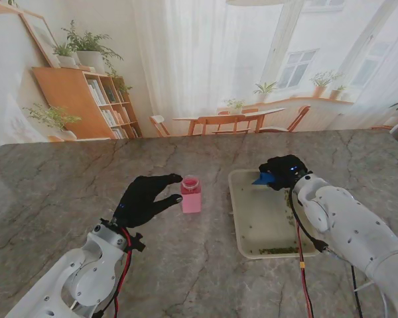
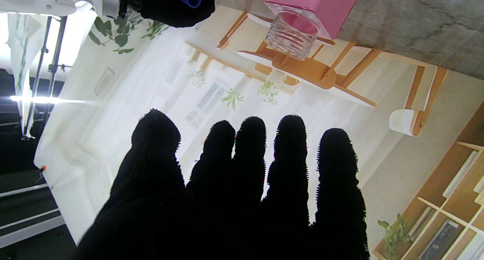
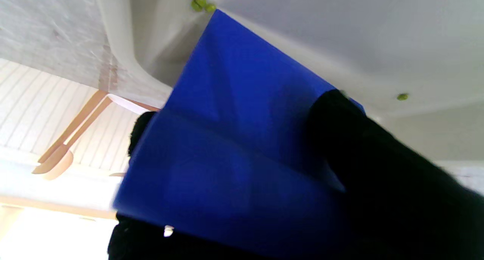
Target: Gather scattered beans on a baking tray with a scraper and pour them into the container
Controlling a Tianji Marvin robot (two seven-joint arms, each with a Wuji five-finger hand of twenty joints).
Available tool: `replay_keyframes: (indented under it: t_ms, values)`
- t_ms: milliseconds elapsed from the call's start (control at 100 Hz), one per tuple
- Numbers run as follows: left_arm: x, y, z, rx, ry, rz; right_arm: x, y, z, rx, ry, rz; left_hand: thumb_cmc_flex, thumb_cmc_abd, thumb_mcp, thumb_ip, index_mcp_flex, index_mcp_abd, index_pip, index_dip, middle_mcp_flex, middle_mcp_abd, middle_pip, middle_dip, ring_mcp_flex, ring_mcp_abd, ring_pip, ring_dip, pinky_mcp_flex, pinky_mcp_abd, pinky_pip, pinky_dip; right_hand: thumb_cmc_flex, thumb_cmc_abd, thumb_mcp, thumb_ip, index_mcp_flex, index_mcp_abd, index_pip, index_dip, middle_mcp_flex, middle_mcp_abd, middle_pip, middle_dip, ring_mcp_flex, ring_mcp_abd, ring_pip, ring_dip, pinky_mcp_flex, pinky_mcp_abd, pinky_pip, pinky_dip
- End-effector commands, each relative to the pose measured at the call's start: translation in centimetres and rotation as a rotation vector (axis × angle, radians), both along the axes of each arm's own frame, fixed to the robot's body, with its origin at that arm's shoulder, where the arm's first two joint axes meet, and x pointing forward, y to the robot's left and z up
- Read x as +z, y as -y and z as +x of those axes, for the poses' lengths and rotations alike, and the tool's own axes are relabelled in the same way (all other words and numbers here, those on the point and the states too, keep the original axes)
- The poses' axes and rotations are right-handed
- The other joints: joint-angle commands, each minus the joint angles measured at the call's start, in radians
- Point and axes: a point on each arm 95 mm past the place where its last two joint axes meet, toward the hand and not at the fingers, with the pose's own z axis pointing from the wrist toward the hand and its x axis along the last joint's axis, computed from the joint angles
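A cream baking tray (image 1: 242, 218) lies right of centre, with green beans (image 1: 277, 250) heaped along its near edge and a few loose ones (image 3: 200, 3) by the far rim. My right hand (image 1: 283, 171) is shut on a blue scraper (image 1: 263, 177) over the tray's far end; in the right wrist view the scraper's blade (image 3: 234, 146) fills the frame, edge close to the tray floor. A pink open-topped container (image 1: 191, 194) stands left of the tray. My left hand (image 1: 142, 199) is open just left of the container (image 2: 310, 14), fingers (image 2: 291, 158) spread and not touching it.
The table (image 1: 86, 179) is grey-brown marble, backed by a printed room backdrop. A red and a black cable (image 1: 300, 245) run from my right forearm across the tray's near right corner.
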Motion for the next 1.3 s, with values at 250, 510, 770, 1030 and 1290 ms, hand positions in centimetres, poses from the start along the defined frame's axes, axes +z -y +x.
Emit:
replay_keyframes:
  t_ms: [250, 510, 770, 1030, 1290]
  values:
    - [-0.2, 0.5, -0.1, -0.010, -0.010, 0.007, -0.2, 0.6, 0.5, -0.007, -0.008, 0.003, 0.017, 0.048, -0.019, 0.028, 0.022, -0.027, -0.004, 0.011, -0.022, -0.030, -0.015, -0.009, 0.020, -0.001, 0.000, 0.010, -0.006, 0.009, 0.013, 0.007, 0.032, 0.118, 0.040, 0.009, 0.031, -0.107, 0.008, 0.030, -0.009, -0.016, 0.037, -0.006, -0.006, -0.009, 0.012, 0.017, -0.002, 0.004, 0.007, -0.005]
    - [-0.2, 0.6, 0.0, -0.015, -0.013, 0.010, -0.6, 0.9, 0.2, -0.004, -0.024, -0.006, 0.016, 0.048, -0.020, 0.027, 0.021, -0.027, -0.005, 0.011, -0.021, -0.030, -0.015, -0.009, 0.021, -0.002, 0.000, 0.010, -0.006, 0.010, 0.014, 0.008, 0.029, 0.108, 0.046, 0.010, 0.040, -0.110, 0.004, 0.036, 0.005, -0.019, 0.041, -0.005, 0.006, -0.012, 0.021, 0.021, 0.008, 0.008, 0.014, -0.002]
    - [-0.2, 0.6, -0.1, -0.013, -0.012, 0.008, -1.6, 1.4, -0.7, -0.004, -0.064, -0.010, 0.016, 0.048, -0.020, 0.027, 0.022, -0.028, -0.004, 0.011, -0.022, -0.031, -0.015, -0.009, 0.023, -0.003, 0.001, 0.010, -0.005, 0.009, 0.014, 0.007, 0.015, 0.061, 0.086, 0.004, 0.073, -0.120, -0.002, 0.026, 0.071, -0.045, 0.052, 0.027, 0.061, -0.056, 0.115, 0.053, 0.053, 0.002, 0.049, 0.008]
    - [-0.2, 0.5, -0.1, -0.012, -0.012, 0.006, -2.8, 1.5, -1.8, -0.019, -0.122, 0.007, 0.016, 0.049, -0.020, 0.027, 0.021, -0.029, -0.004, 0.011, -0.022, -0.030, -0.015, -0.009, 0.023, -0.003, 0.001, 0.011, -0.006, 0.009, 0.014, 0.007, 0.022, -0.057, 0.178, 0.002, 0.133, -0.100, 0.021, 0.012, 0.163, -0.038, 0.049, 0.079, 0.142, -0.123, 0.257, 0.104, 0.126, -0.007, 0.103, 0.011]
    - [-0.2, 0.4, -0.2, -0.006, -0.006, 0.001, -3.4, 1.4, -3.1, -0.036, -0.169, 0.016, 0.017, 0.047, -0.020, 0.027, 0.022, -0.027, -0.004, 0.011, -0.020, -0.029, -0.014, -0.008, 0.023, -0.002, 0.001, 0.011, -0.005, 0.009, 0.014, 0.007, 0.027, -0.151, 0.247, 0.005, 0.168, -0.097, 0.036, 0.007, 0.215, -0.039, 0.040, 0.110, 0.197, -0.168, 0.327, 0.138, 0.179, -0.024, 0.145, 0.016]
